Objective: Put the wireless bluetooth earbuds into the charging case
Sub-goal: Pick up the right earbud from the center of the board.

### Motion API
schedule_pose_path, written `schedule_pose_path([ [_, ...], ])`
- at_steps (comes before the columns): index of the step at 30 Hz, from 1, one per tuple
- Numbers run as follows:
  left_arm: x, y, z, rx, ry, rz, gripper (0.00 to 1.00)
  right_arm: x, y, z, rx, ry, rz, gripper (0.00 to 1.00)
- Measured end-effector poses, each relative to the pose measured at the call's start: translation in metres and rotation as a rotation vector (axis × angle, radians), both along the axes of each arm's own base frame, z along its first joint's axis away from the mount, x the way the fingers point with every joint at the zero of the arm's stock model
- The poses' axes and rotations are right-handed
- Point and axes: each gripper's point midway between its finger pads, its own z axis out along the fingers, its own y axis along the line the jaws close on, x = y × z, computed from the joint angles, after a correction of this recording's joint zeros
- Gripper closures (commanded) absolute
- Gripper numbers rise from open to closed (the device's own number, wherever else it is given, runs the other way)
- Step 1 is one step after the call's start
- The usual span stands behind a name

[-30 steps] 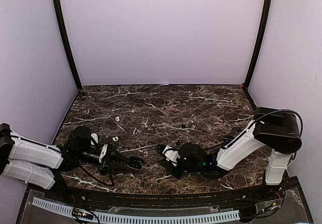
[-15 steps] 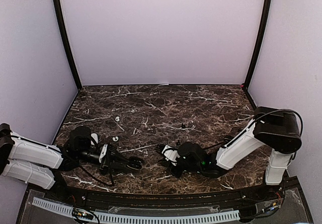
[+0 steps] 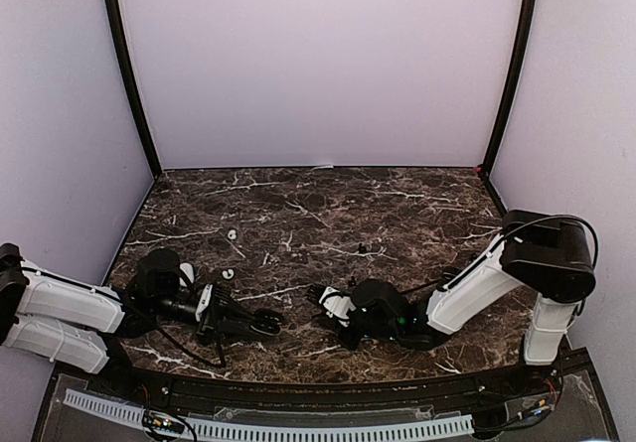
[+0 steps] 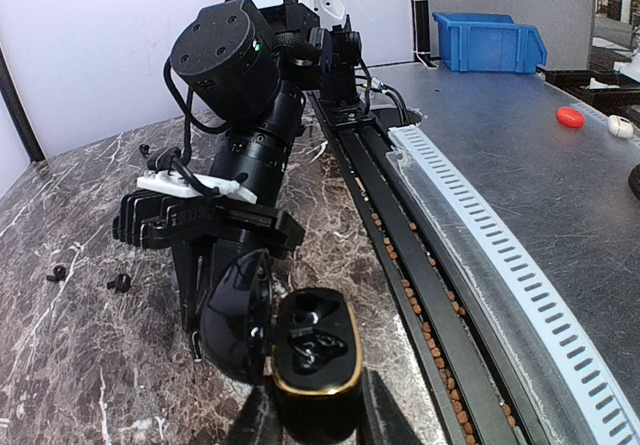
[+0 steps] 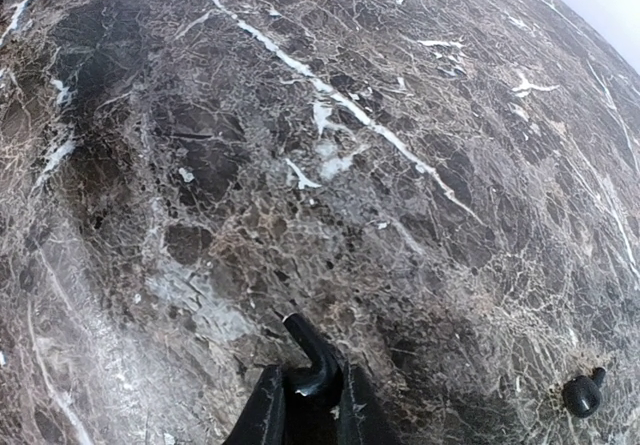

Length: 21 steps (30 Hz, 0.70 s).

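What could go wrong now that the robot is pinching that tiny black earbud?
1. The right hand pinches the black earbud by just a small part, so it might slip or twist loose.
2. The open case in the left hand has small slots, so the earbud might miss.
3. A loose black earbud lies close by and could get bumped.

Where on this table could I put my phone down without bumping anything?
The far strip of table along the back wall is bare. The near middle is crowded: left gripper holds the case, right gripper pinches a black bud, and white buds lie at left.
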Motion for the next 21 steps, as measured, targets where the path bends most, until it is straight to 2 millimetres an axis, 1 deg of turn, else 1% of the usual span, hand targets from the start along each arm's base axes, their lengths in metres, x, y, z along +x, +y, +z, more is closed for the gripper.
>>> schedule_pose_path([
  [3,0.000,0.000,0.000,0.000,0.001,0.000,1.00,0.000,0.000,0.000,-0.004,-0.008,0.007,0.88],
  [7,0.000,0.000,0.000,0.001,0.008,0.002,1.00,-0.004,-0.008,0.002,-0.022,-0.036,0.032,0.88],
  [10,0.000,0.000,0.000,0.002,0.015,0.004,1.00,-0.008,-0.015,0.011,-0.029,-0.080,0.064,0.89],
  [12,0.001,0.000,-0.001,0.004,0.024,0.007,1.00,-0.011,-0.015,0.023,-0.022,-0.117,0.089,0.88],
  [16,0.001,0.000,-0.003,0.013,0.051,0.013,1.00,-0.018,-0.010,0.064,0.020,-0.236,0.146,0.86],
  [18,0.001,0.000,-0.003,0.015,0.062,0.014,1.00,-0.024,-0.011,0.085,0.039,-0.304,0.175,0.86],
  [21,0.003,0.000,-0.003,0.015,0.081,0.021,1.00,-0.028,-0.016,0.102,0.026,-0.398,0.211,0.86],
])
